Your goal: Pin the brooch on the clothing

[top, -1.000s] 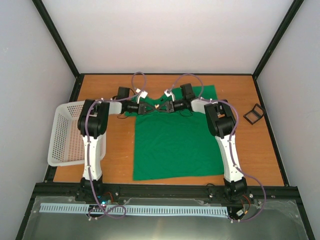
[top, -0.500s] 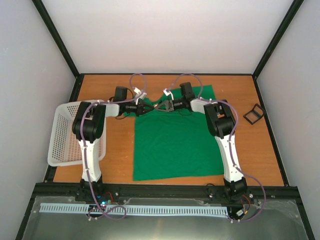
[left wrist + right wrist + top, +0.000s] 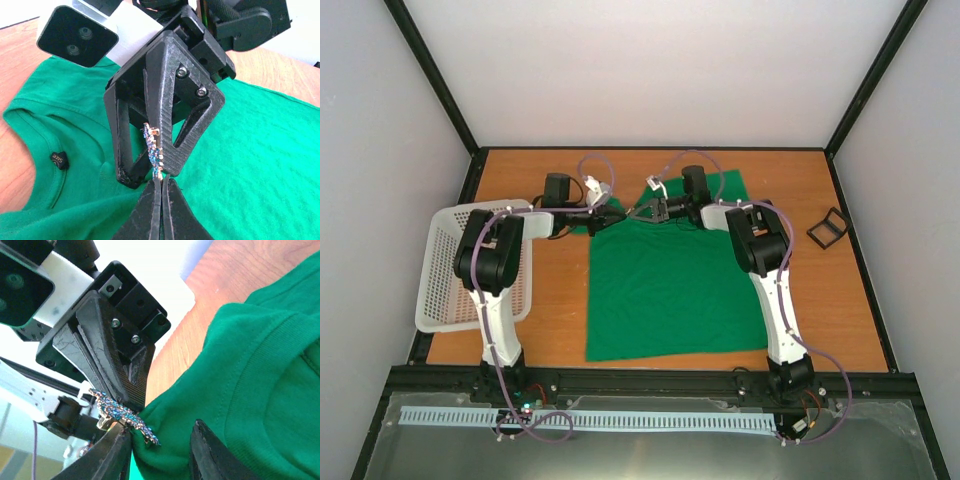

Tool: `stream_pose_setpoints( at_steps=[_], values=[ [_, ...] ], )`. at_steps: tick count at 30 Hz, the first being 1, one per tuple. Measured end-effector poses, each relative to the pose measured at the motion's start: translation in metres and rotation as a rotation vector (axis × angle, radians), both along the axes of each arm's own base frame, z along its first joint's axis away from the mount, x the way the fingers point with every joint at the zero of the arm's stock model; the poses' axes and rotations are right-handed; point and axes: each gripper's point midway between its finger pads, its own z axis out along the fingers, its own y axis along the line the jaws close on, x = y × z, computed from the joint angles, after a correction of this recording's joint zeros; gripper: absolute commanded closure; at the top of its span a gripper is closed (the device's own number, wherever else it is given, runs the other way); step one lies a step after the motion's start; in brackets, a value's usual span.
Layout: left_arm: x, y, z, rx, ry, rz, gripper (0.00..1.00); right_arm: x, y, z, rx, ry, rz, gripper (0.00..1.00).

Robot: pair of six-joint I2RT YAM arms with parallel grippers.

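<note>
Left gripper: the jaws are pressed flat together at the bottom centre of the left wrist view, pinching the lower end of the brooch.
Brooch: small and jagged, glittering with silvery and bluish stones. It stands up from the left fingertips into the gap between the right gripper's two black fingers, above the green fabric.
Right gripper: the jaws stand apart, with one finger at the lower left and the other at the lower right of the right wrist view. A raised fold of green fabric lies beyond the gap between them. The brooch is just beside the left-hand finger in that view.
Meeting point: in the top view the two grippers face each other tip to tip at the upper centre, over the far edge of the shirt.
Clothing: a bright green T-shirt spread over the middle of the table, neckline toward the top of the frame. In the left wrist view the neckline curves at the lower left, with a small dark size tag inside it.
Table: orange-brown wood.
Basket: white mesh at the left edge, with bare table between it and the shirt.
Black frame-like box: at the right side of the table, apart from the shirt.
</note>
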Motion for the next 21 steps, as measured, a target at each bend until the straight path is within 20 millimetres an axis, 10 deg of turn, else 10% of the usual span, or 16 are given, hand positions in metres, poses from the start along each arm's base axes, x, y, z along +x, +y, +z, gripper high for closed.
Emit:
stream_pose_setpoints(
  at_steps=[21],
  values=[
    [-0.004,-0.012,0.000,-0.010,0.024,0.007,0.99,-0.002,-0.020,-0.006,0.062,0.002,-0.226,0.49]
  ],
)
